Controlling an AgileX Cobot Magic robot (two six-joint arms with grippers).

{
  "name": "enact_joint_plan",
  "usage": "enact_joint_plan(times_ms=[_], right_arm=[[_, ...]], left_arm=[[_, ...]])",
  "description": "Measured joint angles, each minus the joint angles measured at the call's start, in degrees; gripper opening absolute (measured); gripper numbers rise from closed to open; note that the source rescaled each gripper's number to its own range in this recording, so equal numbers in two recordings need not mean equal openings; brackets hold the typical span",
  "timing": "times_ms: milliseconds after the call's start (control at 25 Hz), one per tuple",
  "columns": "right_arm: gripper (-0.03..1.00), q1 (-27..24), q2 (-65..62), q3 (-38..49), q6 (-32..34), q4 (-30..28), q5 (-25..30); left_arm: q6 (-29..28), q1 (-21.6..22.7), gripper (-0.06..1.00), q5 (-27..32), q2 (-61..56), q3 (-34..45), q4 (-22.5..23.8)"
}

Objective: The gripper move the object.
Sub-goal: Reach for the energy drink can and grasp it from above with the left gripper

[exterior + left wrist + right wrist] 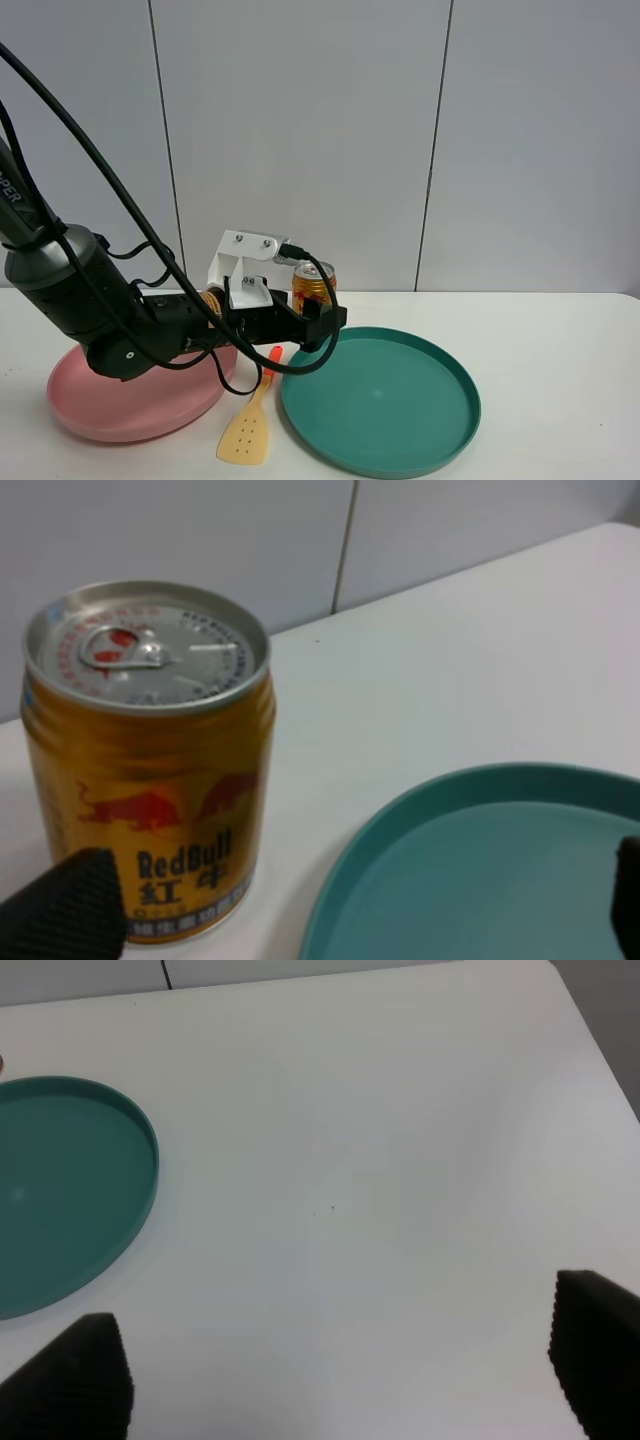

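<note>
Red Bull can (313, 283) (150, 760) = small metal cylinder, glossy gold-yellow sides w/ red bulls + dark lettering, dull silver lid w/ pull tab. It stands upright on the white matte bench (560, 340), just beside the rim of the teal plate (385, 400) (480, 870) (60, 1190), on the wall side of it.

Teal plate is round, shallow and smooth, w/ a low raised lip.

Left gripper (318, 330) (345, 900) hangs low over the plate edge nearest the can, jaws spread wide, nothing in them. Its black finger pads (65, 905) have a fine ribbed texture. The can sits ahead of the jaws, off-centre, right by one pad; can't tell if they touch.

Flat yellow perforated spatula (247, 432) w/ orange handle lies just beside the teal plate, btw it and a round pink plate (130, 405).

Right gripper (330, 1360): jaws apart too, empty, over the bench near the teal plate.
</note>
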Motion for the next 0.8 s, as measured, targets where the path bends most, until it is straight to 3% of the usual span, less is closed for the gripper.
enact_joint_plan(times_ms=[280,800], right_arm=[[1.00,0.0,0.0,0.0,0.0,0.0,0.0],[1.00,0.0,0.0,0.0,0.0,0.0,0.0]], left_arm=[[3.5,0.0,1.00,-0.4,0.1,0.0,-5.7],[6.0,0.0,1.00,-0.1,3.2,-4.4,-6.8]])
